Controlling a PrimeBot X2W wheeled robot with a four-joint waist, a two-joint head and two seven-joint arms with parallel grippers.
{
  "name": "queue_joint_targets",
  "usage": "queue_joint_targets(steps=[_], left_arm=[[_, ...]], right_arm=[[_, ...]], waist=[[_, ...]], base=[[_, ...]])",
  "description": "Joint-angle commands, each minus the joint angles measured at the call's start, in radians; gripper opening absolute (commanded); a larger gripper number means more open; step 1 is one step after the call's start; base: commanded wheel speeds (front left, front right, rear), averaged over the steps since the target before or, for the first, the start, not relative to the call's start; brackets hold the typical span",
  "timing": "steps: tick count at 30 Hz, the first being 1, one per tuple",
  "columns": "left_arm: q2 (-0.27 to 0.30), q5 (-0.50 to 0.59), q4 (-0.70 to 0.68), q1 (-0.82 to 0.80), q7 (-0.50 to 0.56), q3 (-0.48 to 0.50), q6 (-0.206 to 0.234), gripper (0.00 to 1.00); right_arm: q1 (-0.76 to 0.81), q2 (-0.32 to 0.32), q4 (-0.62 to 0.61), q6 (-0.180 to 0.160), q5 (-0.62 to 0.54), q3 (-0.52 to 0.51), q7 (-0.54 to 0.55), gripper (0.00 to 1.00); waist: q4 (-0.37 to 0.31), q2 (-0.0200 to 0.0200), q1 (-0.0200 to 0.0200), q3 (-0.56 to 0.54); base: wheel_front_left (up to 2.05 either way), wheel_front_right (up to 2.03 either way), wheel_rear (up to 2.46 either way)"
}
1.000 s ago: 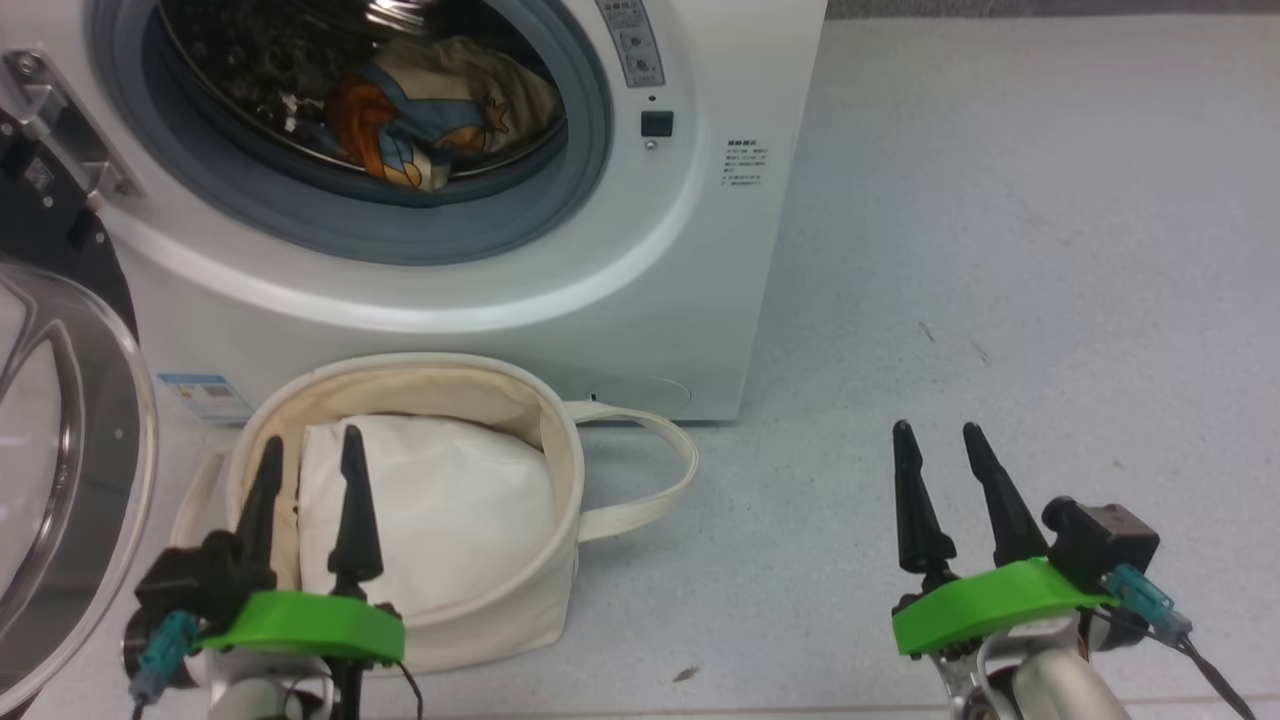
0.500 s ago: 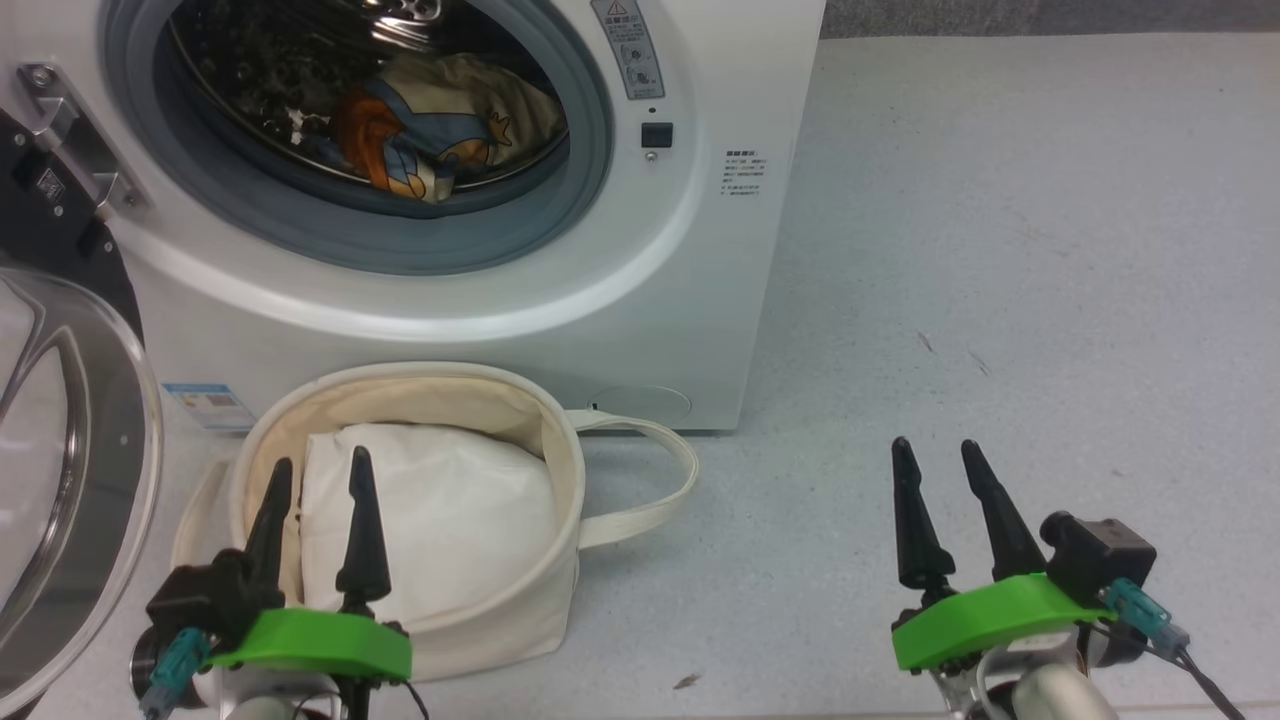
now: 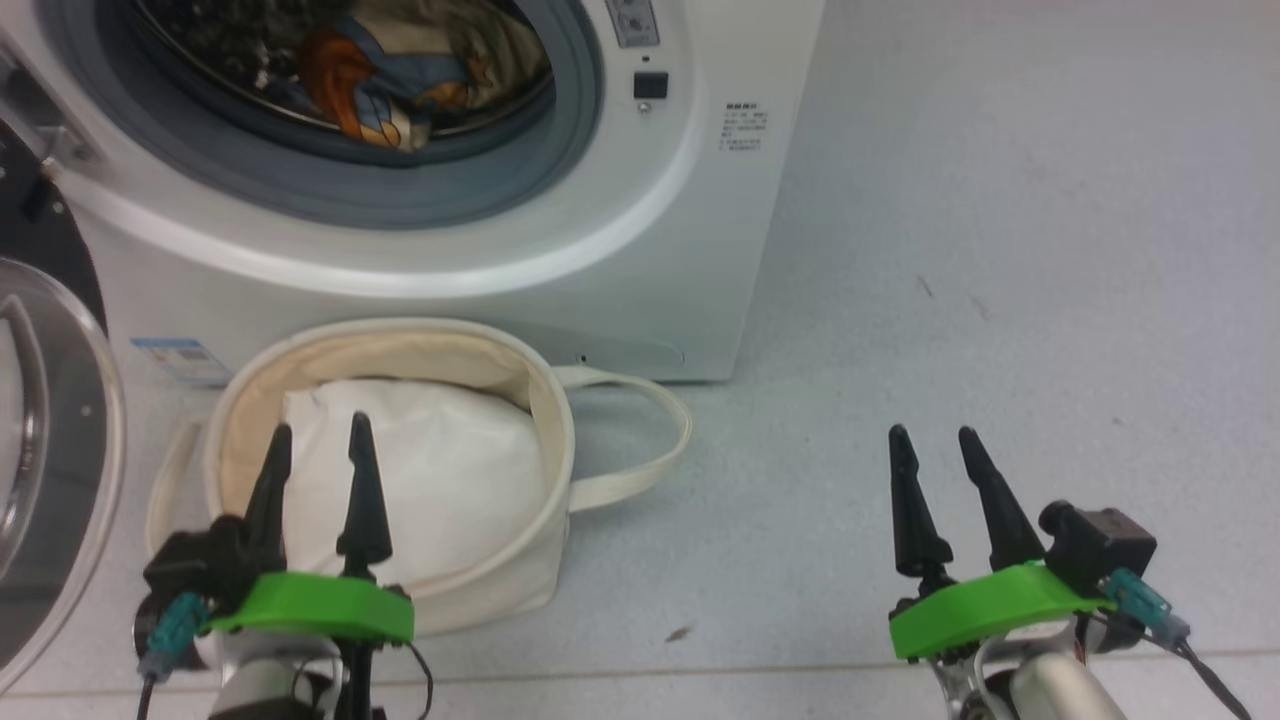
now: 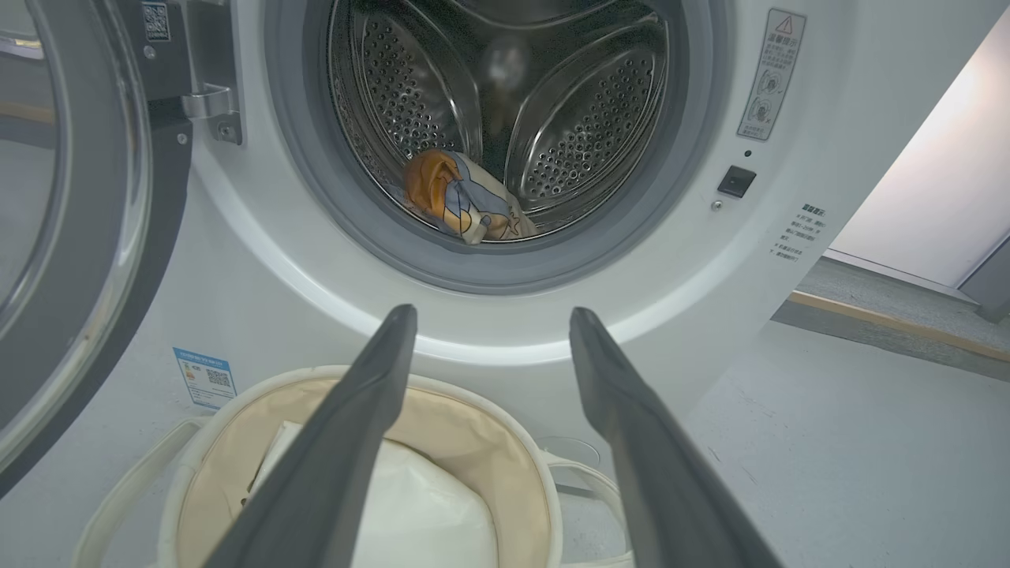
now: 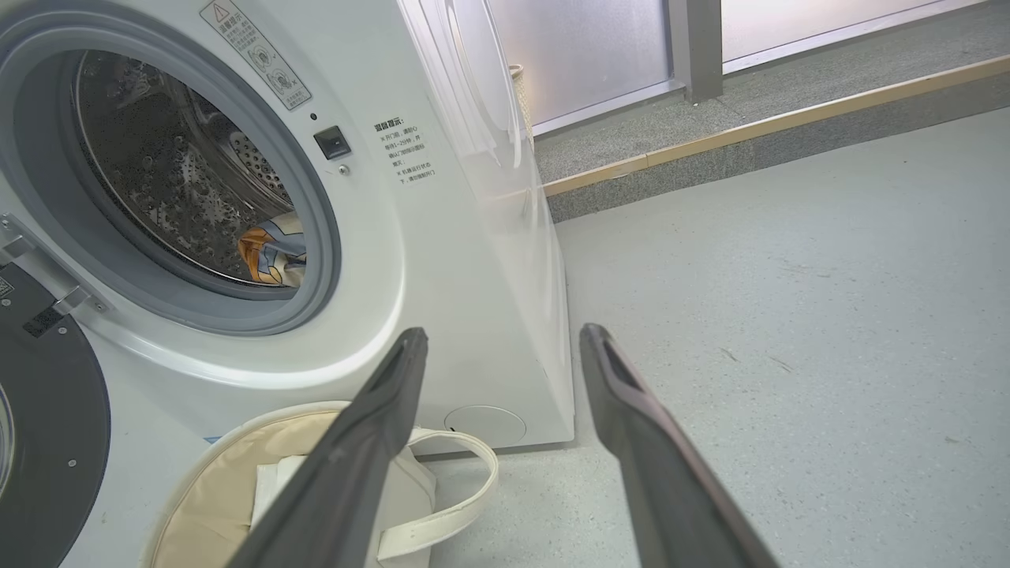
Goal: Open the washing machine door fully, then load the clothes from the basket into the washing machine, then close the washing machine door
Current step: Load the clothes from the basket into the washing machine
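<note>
Blue cloth with orange-brown figures, the clothes lie low in the steel drum of the washing machine, just behind the grey rim of its mouth. The basket on the floor against the machine's front holds a plain white liner and nothing printed. Loading therefore looks done, and the step in hand is judged to be shutting the washing machine door, which stands swung wide at the machine's left on its hinge. The left gripper and the right gripper both hang with fingers spread and empty, the left above the basket's near rim and the right over bare floor, well apart from everything. The left is nearer the door. It would do best to reach round to the outer face near the free edge, sweep it along the hinge's arc clear of the basket straps, and press at the latch side until it seats. Whether a fold of garment overhangs the seal is hard to tell; it seems to lie inside.
</note>
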Motion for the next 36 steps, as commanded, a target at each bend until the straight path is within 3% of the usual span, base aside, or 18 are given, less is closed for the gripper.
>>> queue_joint_targets(steps=[1,9,21,30,36], left_arm=[[0.014,-0.012,-0.019,-0.057,-0.005,0.033,0.000,1.00],[0.014,0.012,0.053,-0.241,-0.005,0.026,-0.009,1.00],[0.041,0.081,0.292,-0.742,-0.005,0.080,-0.046,1.00],[0.127,0.143,0.587,-1.069,-0.005,0.080,-0.006,1.00],[0.169,0.188,0.750,-1.178,-0.001,0.041,0.016,1.00]], right_arm=[[-0.044,0.001,-0.040,0.000,-0.006,0.022,-0.012,1.00],[-0.106,0.001,-0.065,0.000,-0.017,0.017,-0.012,1.00],[-0.223,0.001,-0.099,0.000,-0.006,0.019,-0.012,1.00],[-0.271,0.001,-0.124,0.000,0.028,0.027,-0.012,1.00],[-0.264,0.001,-0.115,0.000,0.044,0.039,-0.012,1.00]], waist=[[-0.009,0.0000,-0.0001,0.041],[-0.022,0.0000,-0.0001,0.209],[-0.058,0.0000,-0.0001,0.445],[-0.111,0.0000,-0.0001,0.545],[-0.142,0.0000,-0.0001,0.546]], base=[[0.00,0.00,0.00],[0.00,0.00,0.00],[0.00,0.00,0.00],[0.00,0.00,0.00],[0.00,0.00,0.00]])
